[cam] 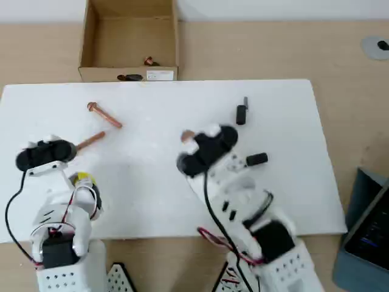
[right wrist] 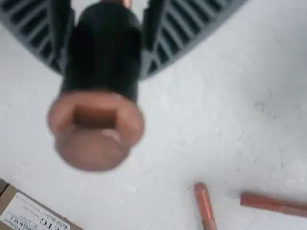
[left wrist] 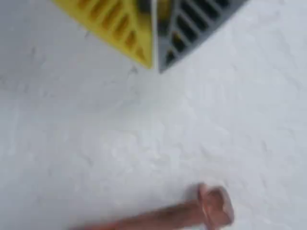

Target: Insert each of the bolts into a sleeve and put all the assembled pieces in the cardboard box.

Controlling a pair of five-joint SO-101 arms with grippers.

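Note:
My right gripper [right wrist: 106,33] is shut on a black sleeve [right wrist: 102,55] with a copper bolt inside; the bolt's head [right wrist: 96,129] sticks out of the sleeve. In the high view this gripper [cam: 189,139] hangs over the middle of the white mat [cam: 152,182]. My left gripper [left wrist: 154,62] has its yellow and grey fingers shut with nothing between them, just above the mat beside a loose bolt [left wrist: 201,213]. Two loose bolts [cam: 103,114] [cam: 91,140] lie at the mat's left. Two black sleeves [cam: 241,113] [cam: 256,159] lie to the right. The cardboard box [cam: 88,42] holds an assembled piece [cam: 149,61].
A dark hand-hole is in the box's front wall. A grey disc [cam: 375,47] sits at the far right of the table and a dark device [cam: 368,234] at the right edge. The box's labelled corner [right wrist: 26,215] shows in the right wrist view.

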